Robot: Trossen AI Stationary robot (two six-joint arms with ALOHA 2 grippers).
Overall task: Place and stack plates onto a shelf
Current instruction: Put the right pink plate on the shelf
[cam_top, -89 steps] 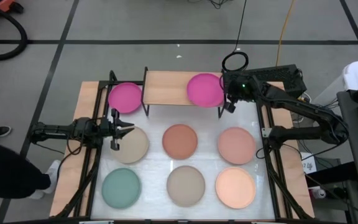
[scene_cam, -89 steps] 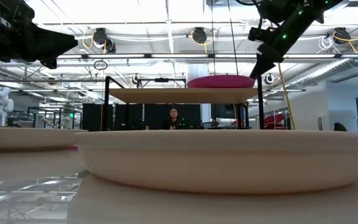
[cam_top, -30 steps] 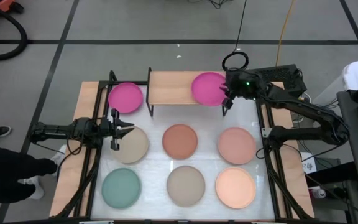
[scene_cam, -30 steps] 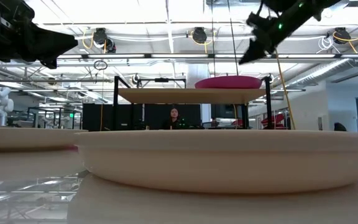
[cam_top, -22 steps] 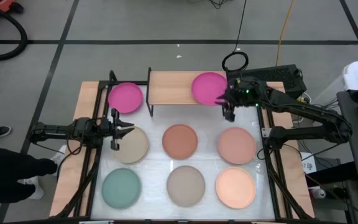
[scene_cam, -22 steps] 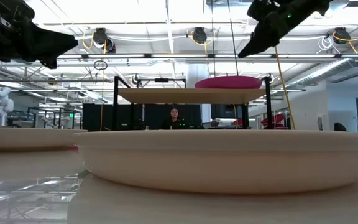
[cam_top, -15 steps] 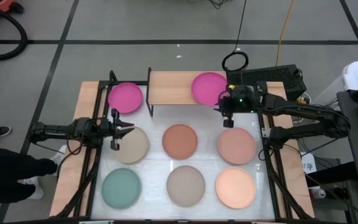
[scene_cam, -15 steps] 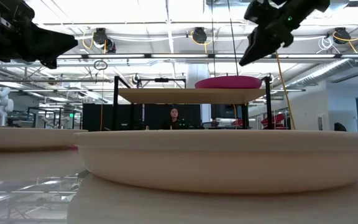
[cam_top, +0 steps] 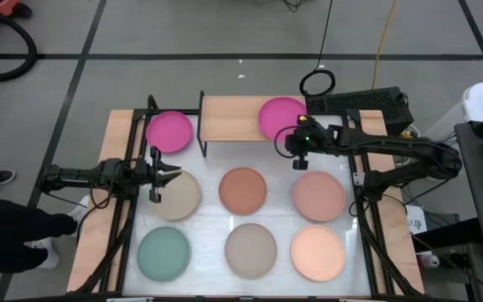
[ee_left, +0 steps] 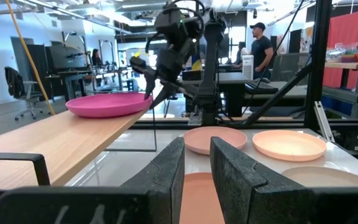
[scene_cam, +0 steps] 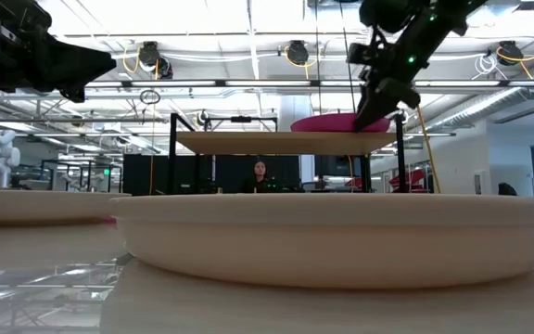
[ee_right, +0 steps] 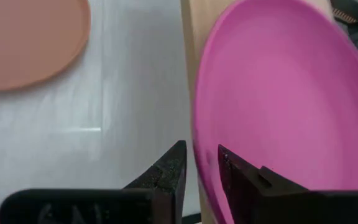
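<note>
The shelf, a light wood board on thin black legs, stands at the 12 o'clock edge of the table. One magenta plate rests flat on the shelf's 3 o'clock end, its rim slightly overhanging the board edge. The second magenta plate lies on the table just beside the shelf at its 9 o'clock end. The remaining six plates sit on the table in two rows: beige plate, terracotta plate and dusty pink plate in the row nearer the shelf; teal plate, taupe plate and peach plate toward 6 o'clock. All six lie flat and apart from one another. The right gripper hangs at the 5 o'clock rim of the shelved magenta plate, above the gap between the shelf and the dusty pink plate; its fingers stand a narrow gap apart with the plate rim between them. The left gripper waits over the 11 o'clock rim of the beige plate, its fingers a narrow gap apart and empty.
</note>
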